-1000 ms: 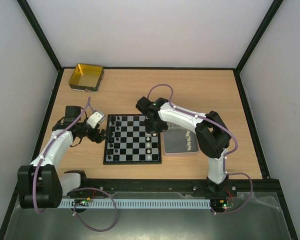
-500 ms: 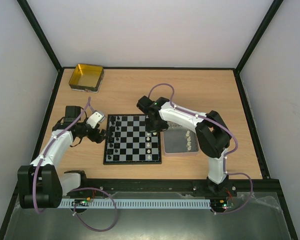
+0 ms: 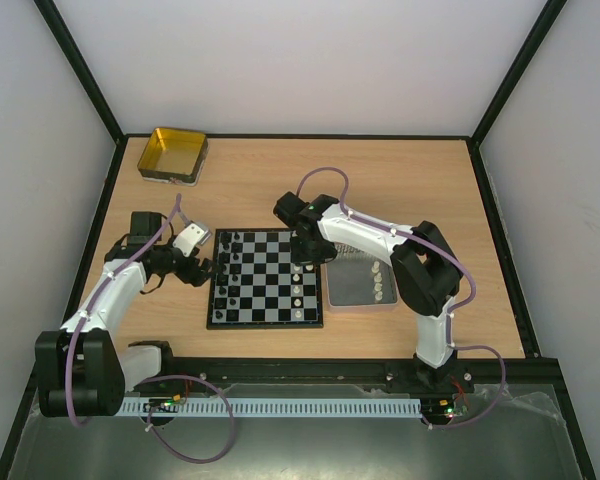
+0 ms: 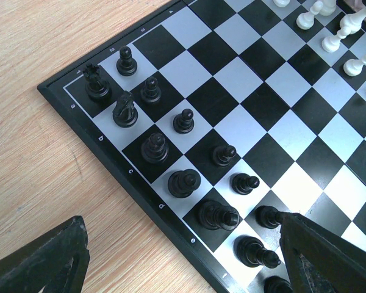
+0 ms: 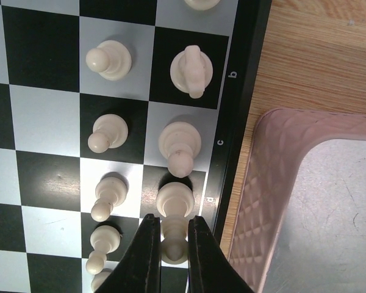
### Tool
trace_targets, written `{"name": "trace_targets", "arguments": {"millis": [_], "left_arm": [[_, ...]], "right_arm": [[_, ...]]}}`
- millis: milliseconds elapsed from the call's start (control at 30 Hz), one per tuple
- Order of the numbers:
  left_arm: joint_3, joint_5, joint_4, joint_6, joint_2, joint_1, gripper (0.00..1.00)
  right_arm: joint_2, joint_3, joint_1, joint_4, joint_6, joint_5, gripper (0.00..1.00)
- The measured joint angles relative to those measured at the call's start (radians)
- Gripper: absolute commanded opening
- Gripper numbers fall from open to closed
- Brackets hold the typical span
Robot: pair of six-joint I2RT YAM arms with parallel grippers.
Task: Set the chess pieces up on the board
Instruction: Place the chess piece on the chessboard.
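Note:
The board (image 3: 265, 301) lies at the table's middle. Black chess pieces (image 3: 230, 268) fill its left two columns, and white chess pieces (image 3: 300, 290) stand along its right side. My right gripper (image 3: 302, 262) is shut on a tall white piece (image 5: 174, 198) whose base rests on the edge square marked d. Around it on the board (image 5: 43, 55) stand other white pieces (image 5: 113, 59). My left gripper (image 3: 202, 268) hangs open at the left rim of the board (image 4: 250, 79), nothing held. One finger (image 4: 49, 256) is over the wood, the other over the black pieces (image 4: 183, 182).
A pink tray (image 3: 352, 290) with a grey bottom holding a few white pieces (image 3: 378, 280) sits against the board's right side; its patterned rim (image 5: 274, 183) is close to my right fingers. A yellow square tin (image 3: 172, 155) stands at the far left corner.

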Motion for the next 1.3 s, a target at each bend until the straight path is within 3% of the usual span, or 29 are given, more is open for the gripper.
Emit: {"name": "trace_targets", "arguments": {"millis": [467,1300], "left_arm": [[0.000,0.000,0.000,0.000,0.000,0.000,0.86],[0.000,0.000,0.000,0.000,0.000,0.000,0.86]], "right_arm": [[0.000,-0.009,0.000,0.006,0.000,-0.019,0.04],[0.000,-0.001,-0.001,0.010,0.000,-0.016,0.29]]}}
